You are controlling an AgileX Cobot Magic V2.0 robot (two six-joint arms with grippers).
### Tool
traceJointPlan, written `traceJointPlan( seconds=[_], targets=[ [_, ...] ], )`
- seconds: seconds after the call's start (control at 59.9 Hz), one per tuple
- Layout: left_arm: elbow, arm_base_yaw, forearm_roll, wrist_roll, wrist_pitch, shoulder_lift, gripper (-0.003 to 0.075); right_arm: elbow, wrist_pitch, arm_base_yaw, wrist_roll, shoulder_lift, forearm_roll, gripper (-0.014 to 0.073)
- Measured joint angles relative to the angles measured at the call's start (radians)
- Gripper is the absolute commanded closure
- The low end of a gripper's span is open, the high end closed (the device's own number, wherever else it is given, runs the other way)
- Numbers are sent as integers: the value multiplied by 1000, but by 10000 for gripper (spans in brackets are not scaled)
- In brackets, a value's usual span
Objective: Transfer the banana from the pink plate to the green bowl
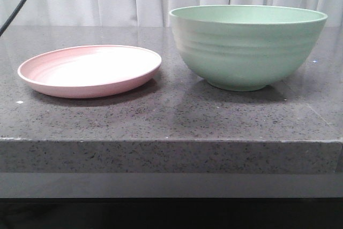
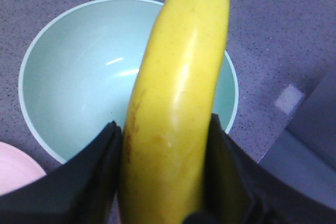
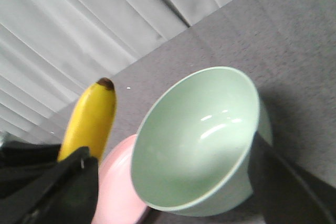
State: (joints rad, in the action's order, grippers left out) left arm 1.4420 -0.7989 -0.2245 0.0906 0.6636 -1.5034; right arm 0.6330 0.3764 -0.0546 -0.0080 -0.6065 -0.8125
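**One banana aloft, one plate bare, one bowl below**

Counted across the table (image 1: 171,122) from left to right: one pink plate (image 1: 90,71), one green bowl (image 1: 247,46), and one banana (image 2: 176,114), which is on neither of them.

The pink plate lies flat on the speckled grey table, left of the bowl, with a gap of bare stone between the two. Nothing lies on it. In the left wrist view only a sliver of its rim shows, off to one side of the pincer and beside the bowl.

The single banana is clamped in the left gripper (image 2: 168,177), its two dark fingers (image 2: 94,177) pressed against the fruit's flanks. From the pincer the banana runs lengthwise outward, its far part crossing over the bowl's rim. In the front view just a yellow scrap shows at the top edge, above the bowl's left rim; the arm itself is out of frame there.

The green bowl stands upright on its foot, directly beneath the pincer, its inside holding nothing.

In the right wrist view the banana's dark tip stands up above the black jaw parts, beside bowl and plate. The right gripper's own fingers show at the lower left and lower right, wide apart, so it is open.
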Motion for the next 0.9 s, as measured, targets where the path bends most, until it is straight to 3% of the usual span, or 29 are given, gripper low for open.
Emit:
traceJointPlan(
  seconds=[0.234,0.551,0.701,0.902],
  targets=[
    [0,0,0,0,0,0,627,75,77,0,-119,-160,-315,-4],
    [0,0,0,0,2,0,627,127,193,-2,-502,-368,-789,-4],
    [0,0,0,0,2,0,627,147,240,-12,-619,-461,-917,-4],
    [0,0,0,0,2,0,627,203,236,-76,-683,-563,-966,-4]
  ],
)
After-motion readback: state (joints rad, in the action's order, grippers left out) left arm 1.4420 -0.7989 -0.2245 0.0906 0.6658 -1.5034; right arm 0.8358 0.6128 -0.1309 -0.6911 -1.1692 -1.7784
